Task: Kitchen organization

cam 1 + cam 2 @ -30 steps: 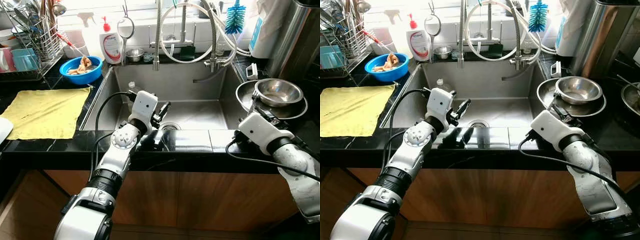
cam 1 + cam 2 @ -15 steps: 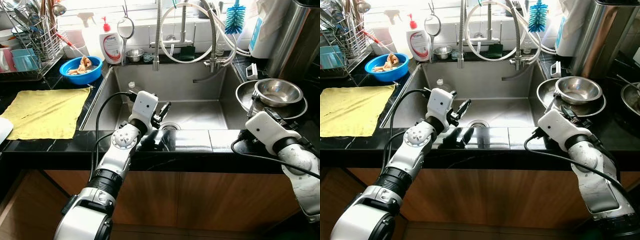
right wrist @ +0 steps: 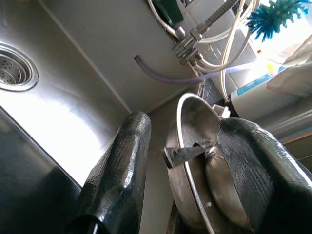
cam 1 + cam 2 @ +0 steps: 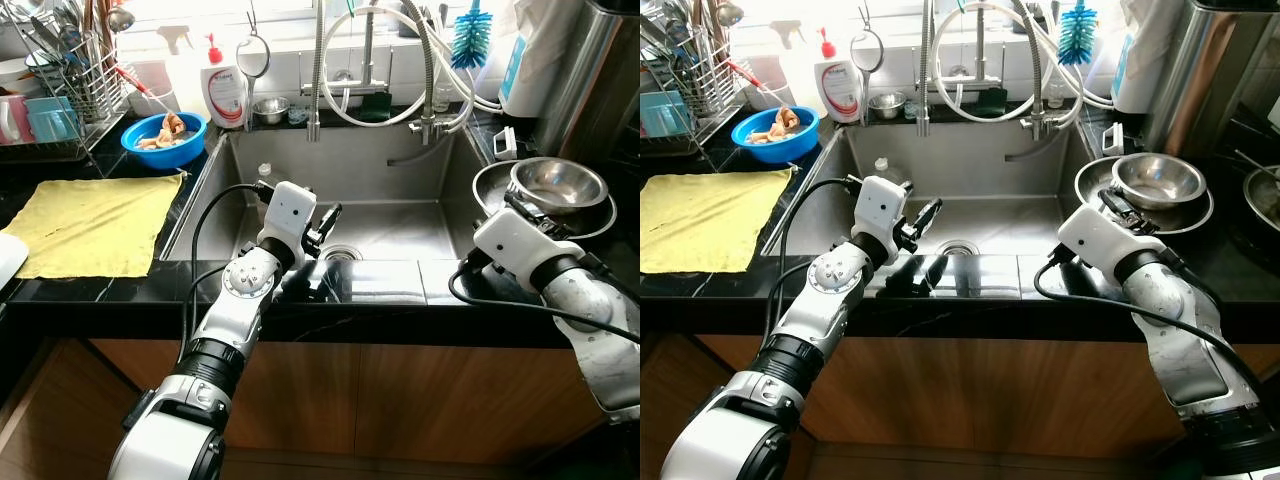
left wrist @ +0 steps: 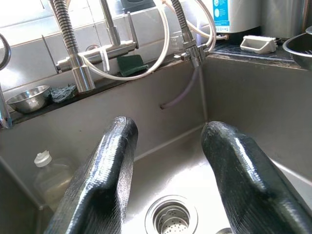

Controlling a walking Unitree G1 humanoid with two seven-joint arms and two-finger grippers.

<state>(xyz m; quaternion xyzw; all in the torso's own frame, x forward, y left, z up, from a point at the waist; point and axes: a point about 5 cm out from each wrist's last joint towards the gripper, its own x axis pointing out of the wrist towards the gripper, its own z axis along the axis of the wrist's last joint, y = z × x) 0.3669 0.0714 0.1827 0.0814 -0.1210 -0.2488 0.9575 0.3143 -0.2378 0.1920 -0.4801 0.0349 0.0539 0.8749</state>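
My right gripper (image 4: 518, 204) is open at the near-left rim of a wide steel pan (image 4: 486, 188) on the right counter. In the right wrist view the pan's rim and small handle (image 3: 187, 152) lie between the spread fingers (image 3: 126, 161). A smaller steel bowl (image 4: 557, 184) sits inside the pan. My left gripper (image 4: 325, 221) hovers open over the front of the sink (image 4: 400, 165), holding nothing. Its wrist view looks past the fingers (image 5: 108, 170) at the drain (image 5: 171, 218) and a clear plastic bottle (image 5: 48, 176) in the sink's corner.
A yellow cloth (image 4: 90, 224) lies on the black counter at left, behind it a blue bowl (image 4: 163, 139), a soap bottle (image 4: 223, 87) and a dish rack (image 4: 62, 90). Faucet hoses (image 4: 370, 70) hang over the sink. A small steel bowl (image 4: 270, 107) stands on the ledge.
My right arm swung slightly right, then came back left and forward toward the pan's rim. The left arm has stayed where it was.
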